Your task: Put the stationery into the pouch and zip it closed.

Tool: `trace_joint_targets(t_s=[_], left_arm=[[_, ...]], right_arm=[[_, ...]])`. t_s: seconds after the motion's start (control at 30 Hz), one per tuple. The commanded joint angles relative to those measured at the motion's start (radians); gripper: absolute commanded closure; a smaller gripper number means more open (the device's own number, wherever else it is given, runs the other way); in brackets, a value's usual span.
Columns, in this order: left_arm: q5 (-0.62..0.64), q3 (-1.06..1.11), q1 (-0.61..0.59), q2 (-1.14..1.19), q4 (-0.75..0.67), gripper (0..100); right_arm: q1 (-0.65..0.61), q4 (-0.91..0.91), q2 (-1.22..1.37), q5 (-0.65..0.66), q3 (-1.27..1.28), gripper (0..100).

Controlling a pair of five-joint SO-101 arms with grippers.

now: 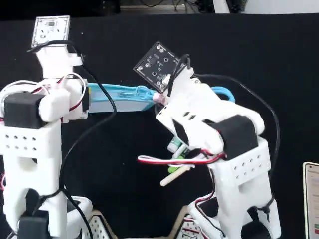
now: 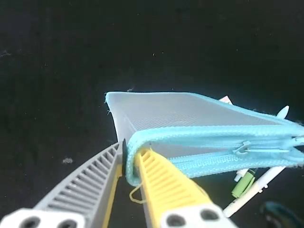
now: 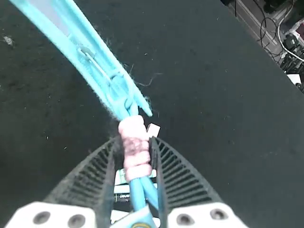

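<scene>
Hold firm with the left pincer (image 2: 129,159), clamped on one end of the pouch (image 2: 190,111), held in the air above the bench (image 1: 119,184). Pull level with the right pincer (image 3: 134,142), squeezed tight on the pink tab (image 3: 133,128). Mind the stationery (image 1: 178,162) lying beneath on the bench, apparently not yet inside; probably hold the mouth open first.

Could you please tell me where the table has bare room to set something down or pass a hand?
Bare black cloth lies beyond the pouch, and on its near side between the two arms, beside the pens. The middle is crowded: the left gripper and right gripper hold the pouch between them, and the pens lie under the right arm.
</scene>
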Motion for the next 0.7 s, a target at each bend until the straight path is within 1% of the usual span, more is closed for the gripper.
trace_joint_targets(t_s=[0.0, 0.1, 0.37, 0.4, 0.47, 0.5, 0.53, 0.6, 0.67], left_arm=[[-0.018, -0.035, -0.048, 0.057, 0.008, 90], [-0.018, -0.019, -0.048, 0.078, 0.005, 88], [-0.026, -0.019, -0.048, 0.097, 0.005, 88], [-0.021, -0.018, -0.048, 0.091, 0.005, 89], [-0.018, -0.018, -0.05, 0.086, 0.006, 96], [-0.017, -0.019, -0.05, 0.086, 0.006, 98], [-0.017, -0.018, -0.05, 0.086, 0.006, 96], [-0.017, -0.005, -0.05, 0.086, 0.006, 97], [-0.017, 0.018, -0.051, 0.086, 0.005, 97]], right_arm=[[0.043, 0.006, 0.002, 0.0, -0.059, 98.8], [0.043, 0.006, 0.002, 0.0, -0.059, 98.8], [0.043, 0.006, -0.002, 0.0, -0.042, 98.8], [0.043, 0.006, -0.005, 0.0, -0.036, 98.8], [0.046, 0.008, -0.005, 0.0, -0.033, 98.8], [0.048, 0.011, -0.005, -0.002, -0.033, 98.8], [0.048, 0.014, -0.005, -0.003, -0.033, 98.8], [0.048, 0.017, -0.007, -0.006, -0.033, 98.8], [0.049, 0.034, -0.007, -0.005, -0.033, 98.8]])
